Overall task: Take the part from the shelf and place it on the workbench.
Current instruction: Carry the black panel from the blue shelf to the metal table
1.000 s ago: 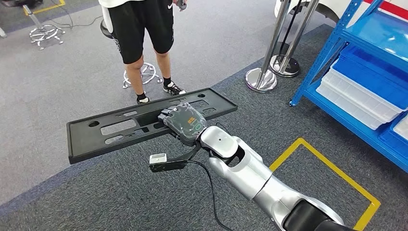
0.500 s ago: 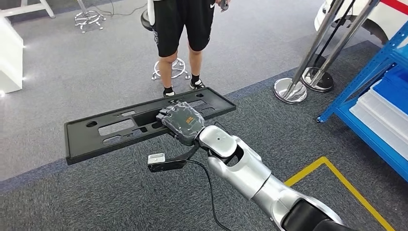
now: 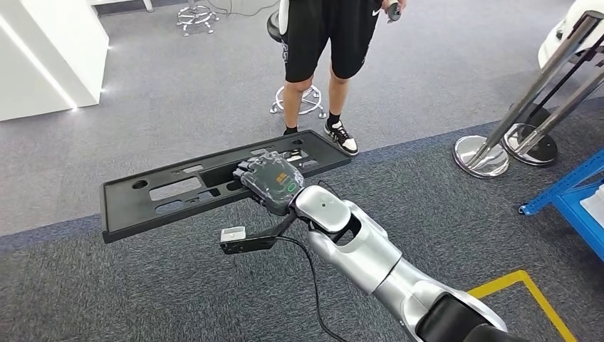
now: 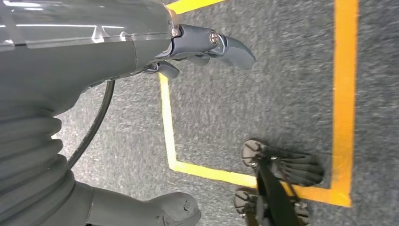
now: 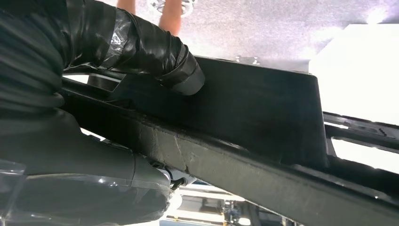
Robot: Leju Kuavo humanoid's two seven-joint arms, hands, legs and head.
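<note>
Part: black slotted panel (image 3: 214, 187) off the shelf — we carry it
Right hand (image 3: 269, 182): fingers clamped on its edge
Left: workbench placement

We see a matt black plastic part (image 3: 214, 187) with a slightly grainy edge, a right hand (image 3: 271, 182) under glossy clear film, a smooth satin silver arm (image 3: 363, 249), rough grey carpet (image 3: 142, 299), and polished chrome posts (image 3: 530, 107).
</note>
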